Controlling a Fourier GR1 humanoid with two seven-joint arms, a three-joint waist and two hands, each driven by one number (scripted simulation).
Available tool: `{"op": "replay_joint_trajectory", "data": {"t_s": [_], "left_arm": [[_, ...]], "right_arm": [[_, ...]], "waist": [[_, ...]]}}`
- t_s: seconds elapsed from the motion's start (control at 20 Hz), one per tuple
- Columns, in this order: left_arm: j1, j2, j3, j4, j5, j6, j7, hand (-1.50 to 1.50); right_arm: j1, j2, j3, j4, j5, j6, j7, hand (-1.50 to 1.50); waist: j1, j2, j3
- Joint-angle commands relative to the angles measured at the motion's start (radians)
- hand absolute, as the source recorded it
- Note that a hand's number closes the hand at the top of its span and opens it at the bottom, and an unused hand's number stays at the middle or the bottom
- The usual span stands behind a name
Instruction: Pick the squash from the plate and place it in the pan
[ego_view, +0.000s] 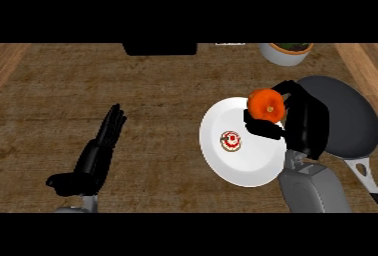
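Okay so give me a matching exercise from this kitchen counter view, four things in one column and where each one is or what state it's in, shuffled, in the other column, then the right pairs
Things:
1. squash
2. plate
3. pan
4. left hand

Places or states:
A. dark, at the far right of the counter, handle toward the view's lower edge
B. open and resting at the view's left, holding nothing
C. orange, held in the right hand over the plate's right rim
D. white, with a small red-and-white thing lying on it

Pairs: 1-C, 2-D, 3-A, 4-B

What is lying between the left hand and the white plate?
Nothing: in the head view, only bare counter separates the left hand from the plate.
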Motion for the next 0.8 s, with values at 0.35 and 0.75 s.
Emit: {"op": "replay_joint_trajectory", "data": {"t_s": [0.35, 0.75], "left_arm": [[-0.026, -0.002, 0.011, -0.026, -0.008, -0.016, 0.050, 0.00], [-0.057, -0.037, -0.008, 0.001, -0.021, -0.008, 0.051, 0.00]], "right_arm": [[-0.026, -0.142, -0.267, 0.118, -0.123, -0.168, -0.095, 1.50], [-0.072, -0.294, -0.428, 0.382, -0.189, -0.434, -0.299, 1.50]], "waist": [[0.020, 0.009, 0.002], [0.023, 0.011, 0.003]]}}
